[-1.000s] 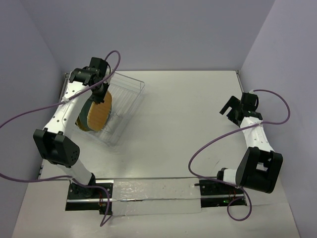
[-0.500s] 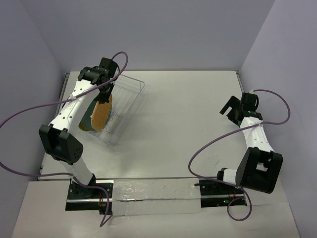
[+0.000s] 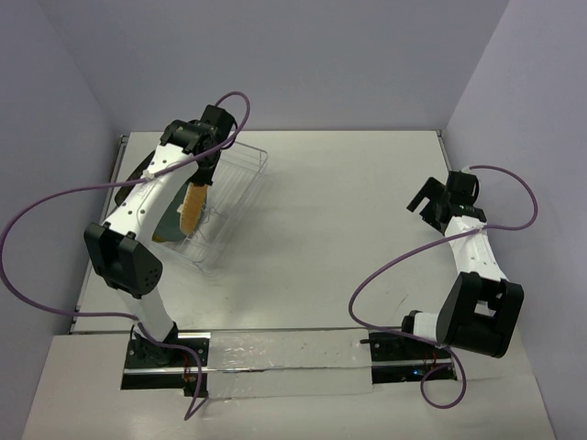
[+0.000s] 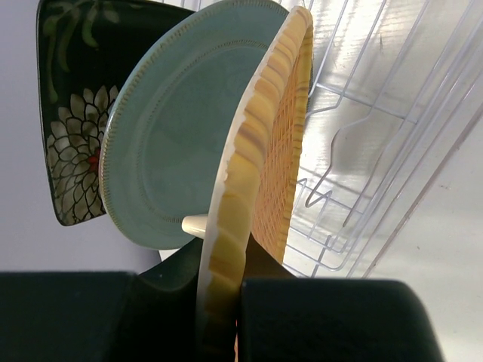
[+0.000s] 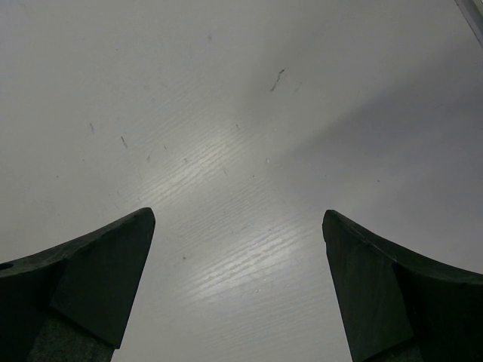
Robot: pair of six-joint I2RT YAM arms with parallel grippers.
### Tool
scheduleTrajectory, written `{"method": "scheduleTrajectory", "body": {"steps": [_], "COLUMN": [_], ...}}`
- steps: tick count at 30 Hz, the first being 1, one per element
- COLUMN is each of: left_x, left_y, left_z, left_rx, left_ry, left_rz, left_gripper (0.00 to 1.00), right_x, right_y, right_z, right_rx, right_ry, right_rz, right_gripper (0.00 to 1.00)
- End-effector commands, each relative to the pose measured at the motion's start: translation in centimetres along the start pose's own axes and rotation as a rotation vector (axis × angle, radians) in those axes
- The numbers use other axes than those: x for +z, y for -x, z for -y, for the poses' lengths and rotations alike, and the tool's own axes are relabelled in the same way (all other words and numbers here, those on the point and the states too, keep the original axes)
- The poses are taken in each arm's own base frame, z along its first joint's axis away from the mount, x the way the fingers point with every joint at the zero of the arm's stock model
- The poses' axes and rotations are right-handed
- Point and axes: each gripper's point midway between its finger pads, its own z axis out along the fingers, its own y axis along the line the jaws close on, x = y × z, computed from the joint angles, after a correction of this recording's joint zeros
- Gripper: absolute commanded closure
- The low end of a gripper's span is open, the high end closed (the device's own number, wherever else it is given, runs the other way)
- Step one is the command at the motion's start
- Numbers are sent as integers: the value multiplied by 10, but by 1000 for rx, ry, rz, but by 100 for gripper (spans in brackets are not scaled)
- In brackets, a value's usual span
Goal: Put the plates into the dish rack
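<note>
Left pincer (image 4: 225,302) pinches woven plate (image 4: 278,151) (black plate (image 4: 66,143) half-hidden).

No text, label, brand mark, number or sign can be read in any view. The woven plate (image 4: 275,173), the teal plate (image 4: 173,151), the black plate (image 4: 68,151) with its flower pattern, and the dish rack (image 4: 392,98) bear no legible marking.
</note>
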Motion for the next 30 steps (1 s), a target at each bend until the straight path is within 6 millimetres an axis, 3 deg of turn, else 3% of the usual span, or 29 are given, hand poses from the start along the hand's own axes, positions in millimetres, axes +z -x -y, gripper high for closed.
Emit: {"method": "scheduleTrajectory", "body": {"steps": [1, 5, 11, 16, 30], "left_x": [-16, -20, -33, -20, 6], "left_y": [2, -9, -17, -26, -15], "left_z": [-21, -19, -35, -34, -16], "left_rx": [-67, -71, -146, -135, -94], "left_ry": [48, 20, 18, 47, 15], "left_rz": [67, 60, 86, 46, -1], "left_gripper": [98, 97, 96, 97, 97], "right_x": [-4, -4, -4, -5, -3], "right_y": [18, 16, 17, 16, 15], "right_z": [-9, -10, -11, -12, -10], "right_rx": [-4, -4, -6, -8, -10], "right_ry": [27, 30, 32, 36, 24], "right_rz": [55, 52, 55, 57, 52], "right_gripper": [0, 0, 0, 0, 0]}}
